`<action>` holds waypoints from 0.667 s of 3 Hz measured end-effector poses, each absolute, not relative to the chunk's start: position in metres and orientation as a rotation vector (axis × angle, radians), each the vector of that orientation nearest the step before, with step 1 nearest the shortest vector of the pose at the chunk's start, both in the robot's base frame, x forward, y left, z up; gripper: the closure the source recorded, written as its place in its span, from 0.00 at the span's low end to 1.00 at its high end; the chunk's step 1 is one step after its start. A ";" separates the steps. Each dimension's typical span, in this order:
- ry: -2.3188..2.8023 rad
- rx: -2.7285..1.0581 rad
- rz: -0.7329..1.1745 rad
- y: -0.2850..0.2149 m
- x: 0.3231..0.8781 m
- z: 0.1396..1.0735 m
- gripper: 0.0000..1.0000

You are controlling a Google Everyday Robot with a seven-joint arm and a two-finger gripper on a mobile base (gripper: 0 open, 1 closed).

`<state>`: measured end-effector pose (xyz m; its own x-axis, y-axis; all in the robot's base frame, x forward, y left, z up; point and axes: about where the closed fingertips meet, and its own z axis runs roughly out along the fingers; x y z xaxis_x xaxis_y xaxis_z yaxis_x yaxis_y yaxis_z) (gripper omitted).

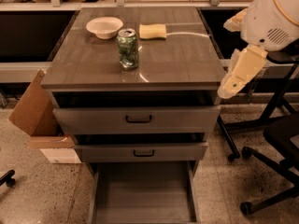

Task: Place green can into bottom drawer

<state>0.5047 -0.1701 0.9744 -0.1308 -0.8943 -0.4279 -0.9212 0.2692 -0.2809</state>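
With the green can [127, 48] standing on the worktop [177, 59] and the bottom drawer [142, 195] open, we judge reaching leftward comes next: what seems our gripper [233, 80], fully open, hangs beside the worktop's right edge.

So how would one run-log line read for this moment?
green can: upright on cabinet top | bottom drawer: pulled open | gripper: right of cabinet top, apart from can

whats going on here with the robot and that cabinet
The robot's tool hangs off the right side of the cabinet, away from the can. The can stands upright on the cabinet near a bowl and a sponge. The bottom drawer is pulled open, with no can in it yet.
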 end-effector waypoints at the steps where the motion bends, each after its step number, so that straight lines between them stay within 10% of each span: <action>1: 2.026 -1.526 0.078 -0.164 0.534 0.965 0.00; 2: 2.004 -1.437 0.101 -0.156 0.579 0.949 0.00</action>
